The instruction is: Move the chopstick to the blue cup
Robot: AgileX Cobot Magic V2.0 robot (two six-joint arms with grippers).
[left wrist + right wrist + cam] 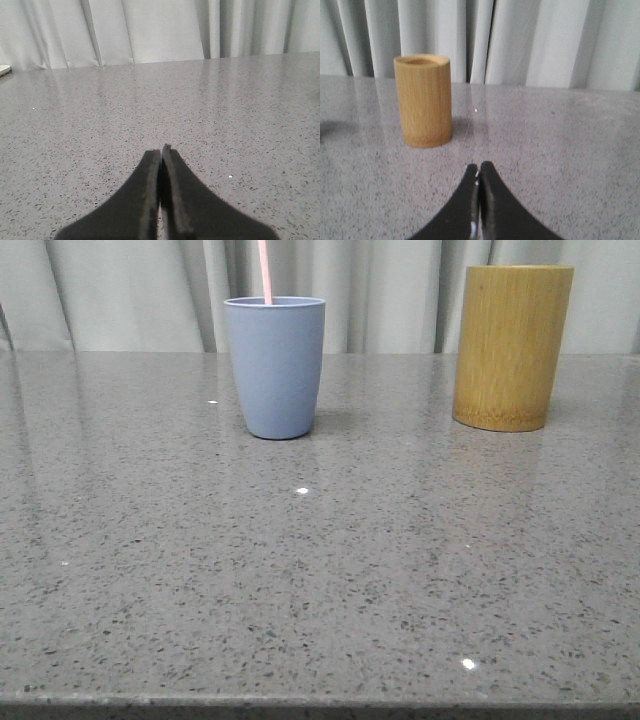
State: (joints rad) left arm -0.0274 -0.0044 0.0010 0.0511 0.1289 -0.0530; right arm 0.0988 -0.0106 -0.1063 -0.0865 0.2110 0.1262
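The blue cup stands upright at the back left of the grey stone table. A thin pale pink chopstick stands in it, its upper end rising above the rim and out of the top of the front view. Neither gripper shows in the front view. My left gripper is shut and empty over bare table, with neither cup in its view. My right gripper is shut and empty, a short way in front of the bamboo cylinder.
The tall yellow-brown bamboo cylinder stands at the back right, apart from the blue cup. Grey curtains hang behind the table. The table's front edge runs along the bottom of the front view.
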